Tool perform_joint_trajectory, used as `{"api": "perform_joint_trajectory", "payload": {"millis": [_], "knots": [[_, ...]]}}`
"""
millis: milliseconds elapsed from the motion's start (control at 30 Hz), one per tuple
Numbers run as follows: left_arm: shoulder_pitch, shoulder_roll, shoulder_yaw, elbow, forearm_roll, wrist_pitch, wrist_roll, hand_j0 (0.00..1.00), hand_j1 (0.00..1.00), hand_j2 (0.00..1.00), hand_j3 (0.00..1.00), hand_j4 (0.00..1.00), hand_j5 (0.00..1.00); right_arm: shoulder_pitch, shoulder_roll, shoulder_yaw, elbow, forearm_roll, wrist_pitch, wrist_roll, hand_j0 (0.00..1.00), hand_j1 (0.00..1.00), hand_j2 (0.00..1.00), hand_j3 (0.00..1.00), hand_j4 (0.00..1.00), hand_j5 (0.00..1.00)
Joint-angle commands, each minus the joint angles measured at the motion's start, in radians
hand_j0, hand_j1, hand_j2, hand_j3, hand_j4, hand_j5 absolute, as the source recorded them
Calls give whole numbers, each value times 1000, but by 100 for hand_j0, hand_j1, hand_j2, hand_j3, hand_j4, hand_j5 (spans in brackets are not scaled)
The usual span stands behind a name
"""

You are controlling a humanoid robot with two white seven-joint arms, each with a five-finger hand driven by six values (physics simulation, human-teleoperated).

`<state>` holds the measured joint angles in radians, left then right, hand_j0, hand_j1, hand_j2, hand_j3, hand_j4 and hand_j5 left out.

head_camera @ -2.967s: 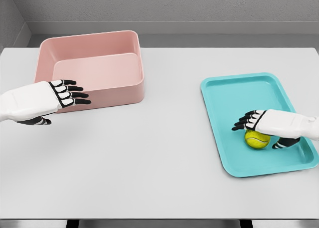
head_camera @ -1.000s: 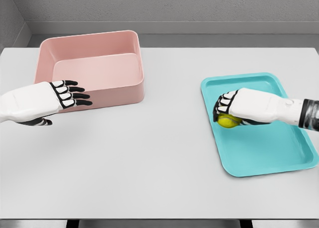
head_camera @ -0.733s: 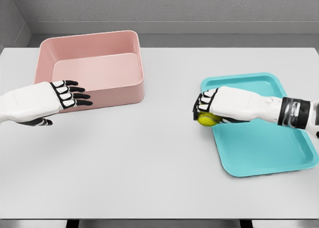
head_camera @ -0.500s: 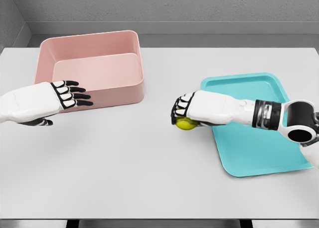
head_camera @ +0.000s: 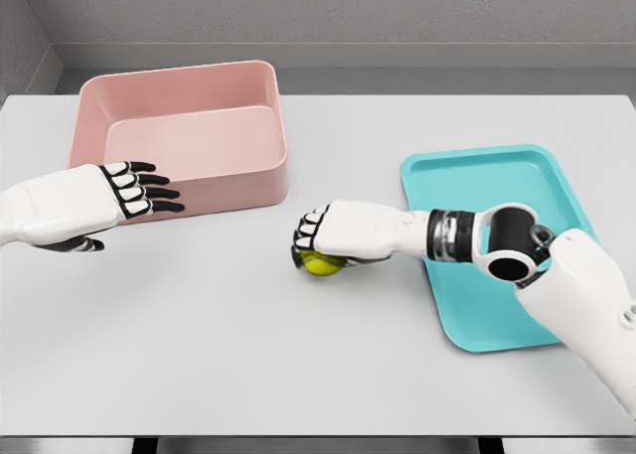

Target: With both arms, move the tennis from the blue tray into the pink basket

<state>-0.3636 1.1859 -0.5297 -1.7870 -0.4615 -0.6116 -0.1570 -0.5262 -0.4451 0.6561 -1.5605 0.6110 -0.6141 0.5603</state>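
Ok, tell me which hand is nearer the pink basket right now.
Left. The left hand hovers just in front of the pink basket, fingertips at its front wall. The right hand is out over the table, to the basket's right, closed on the tennis ball.

1. We are counting one tennis ball point(head_camera: 320, 264), yellow-green.
2. We are counting one pink basket point(head_camera: 182, 136).
3. We are counting one blue tray point(head_camera: 475, 179).
4. We are counting two white arms, each ending in one five-finger hand: the left hand point(head_camera: 111, 193) and the right hand point(head_camera: 328, 234).
5. We are counting one grey surface point(head_camera: 248, 335) carrying all of these.
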Motion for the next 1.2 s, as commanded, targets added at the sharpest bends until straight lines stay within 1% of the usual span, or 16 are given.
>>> {"api": "perform_joint_trajectory", "payload": {"millis": [0,67,133,200,233,300,533,567,633,733,833,933,1000,1067,1100,1167], "knots": [[0,1,1,0,6,1,1,100,100,100,100,100,100,0,11,8,23,3,3,1,35,35,35,35,35,35],[0,1,1,0,6,1,1,100,100,100,100,100,100,0,11,8,25,4,3,1,37,37,37,37,37,37],[0,1,1,0,6,1,1,100,100,100,100,100,100,0,11,13,37,4,3,1,46,46,46,46,46,46],[0,1,1,-2,7,1,1,100,100,100,100,100,100,0,11,13,37,6,3,1,81,81,81,81,81,81],[0,1,1,0,7,1,1,100,100,100,100,100,100,0,11,13,37,4,3,1,94,94,94,94,94,94],[0,1,1,0,7,1,1,100,100,100,100,100,100,0,9,11,36,4,3,1,100,100,100,100,100,100],[0,1,1,0,7,1,1,100,100,100,100,100,100,-6,-1,-3,19,-2,3,1,100,100,100,100,100,100],[0,1,1,0,6,1,1,100,100,100,100,100,100,-6,-7,-6,-26,-5,3,1,100,100,100,100,100,100],[2,1,1,0,7,1,1,100,100,100,100,100,100,-6,-12,-64,-87,-8,3,0,100,100,100,100,100,100],[2,-2,1,0,6,1,1,100,100,100,100,100,100,-6,-35,-162,-104,-16,3,-4,100,100,100,100,100,100],[2,-16,-1,0,3,1,1,100,100,100,100,100,100,3,-150,-243,-133,-129,3,-7,100,100,100,100,100,100],[2,-81,-10,0,-28,1,-7,100,100,100,100,100,100,58,-280,-388,-132,-298,3,-7,100,100,100,100,100,100],[-2,-147,-27,0,-71,1,-50,100,100,100,100,100,100,127,-294,-481,-124,-321,3,-7,100,100,100,100,100,100],[-6,-230,-29,0,-150,1,-53,100,100,100,100,100,100,179,-299,-541,-121,-324,3,-7,100,100,100,100,100,100],[-12,-273,-48,0,-178,1,-70,100,100,100,100,100,100,201,-300,-555,-110,-324,3,-7,100,100,100,100,100,100],[-41,-310,-98,0,-181,1,-90,100,100,100,100,100,100,210,-300,-556,-82,-323,3,-7,100,100,100,100,100,100]]}}
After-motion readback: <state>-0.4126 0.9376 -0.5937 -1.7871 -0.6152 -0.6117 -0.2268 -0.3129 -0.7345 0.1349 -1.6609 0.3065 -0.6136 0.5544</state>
